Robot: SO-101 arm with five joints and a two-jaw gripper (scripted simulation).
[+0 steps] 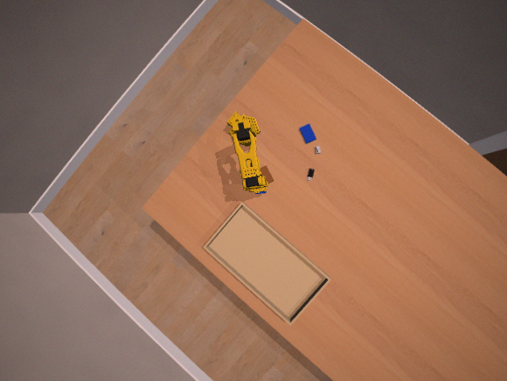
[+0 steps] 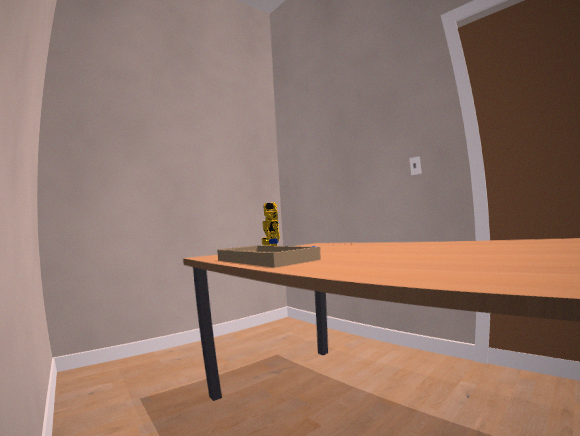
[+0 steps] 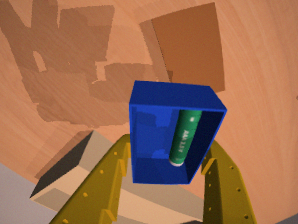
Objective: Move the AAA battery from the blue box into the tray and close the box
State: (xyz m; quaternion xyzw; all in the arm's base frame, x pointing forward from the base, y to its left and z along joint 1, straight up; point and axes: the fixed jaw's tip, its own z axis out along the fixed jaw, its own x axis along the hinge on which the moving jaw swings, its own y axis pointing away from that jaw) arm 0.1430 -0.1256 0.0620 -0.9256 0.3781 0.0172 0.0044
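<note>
My gripper (image 3: pixel 168 152) is shut on the open blue box base (image 3: pixel 172 132) and holds it above the table, open side toward the wrist camera. A green AAA battery (image 3: pixel 184 137) lies inside it against the right wall. In the overhead view only a blue sliver (image 1: pixel 261 191) of the base shows under the gripper, just short of the tray's near corner. The blue lid (image 1: pixel 308 133) lies flat on the table, apart from the arm. The tan tray (image 1: pixel 267 262) is empty; its corner also shows in the wrist view (image 3: pixel 100 185).
A brown box (image 3: pixel 189 46) stands on the table just beyond the held base, partly under the arm in the overhead view (image 1: pixel 267 174). A small white item (image 1: pixel 317 149) and a small black item (image 1: pixel 310 174) lie near the lid. The side view shows the arm (image 2: pixel 270 225) behind the tray (image 2: pixel 269 255).
</note>
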